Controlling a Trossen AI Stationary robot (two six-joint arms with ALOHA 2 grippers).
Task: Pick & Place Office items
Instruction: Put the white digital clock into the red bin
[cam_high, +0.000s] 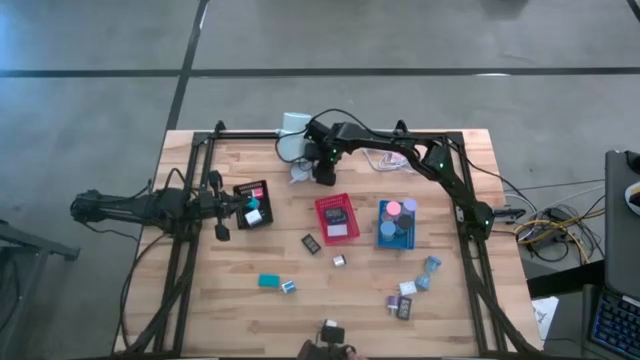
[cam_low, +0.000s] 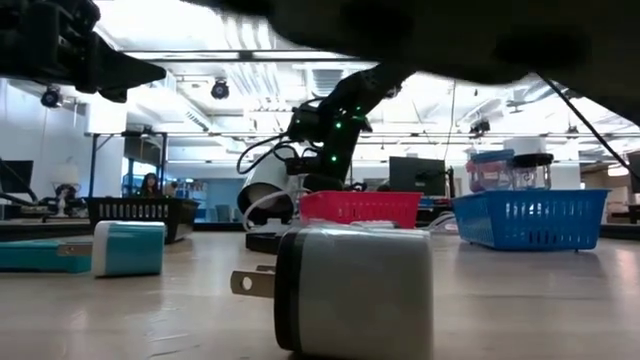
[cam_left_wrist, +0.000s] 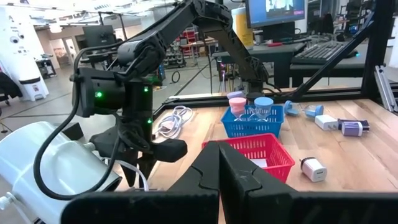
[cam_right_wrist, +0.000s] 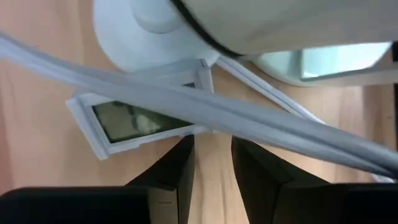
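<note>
Right gripper (cam_high: 322, 177), fingers narrowly apart around nothing, reaches down beside the white cylinder (cam_high: 291, 134) over a small white framed item (cam_right_wrist: 140, 121) on the desk (cam_high: 240, 310), while the left gripper (cam_high: 222, 232) hangs clenched near the black tray (cam_high: 243, 189)

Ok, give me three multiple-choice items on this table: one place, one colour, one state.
1. The right pincer is: A at the table's front edge; B beside the white cylinder; C off the table.
2. The tray between the black tray and the blue tray is: A green; B red; C yellow.
3. The left pincer is: A shut; B wide open; C out of sight.
Key: B, it hangs by the cylinder; B, its mesh walls are red; A, its fingers meet.
</note>
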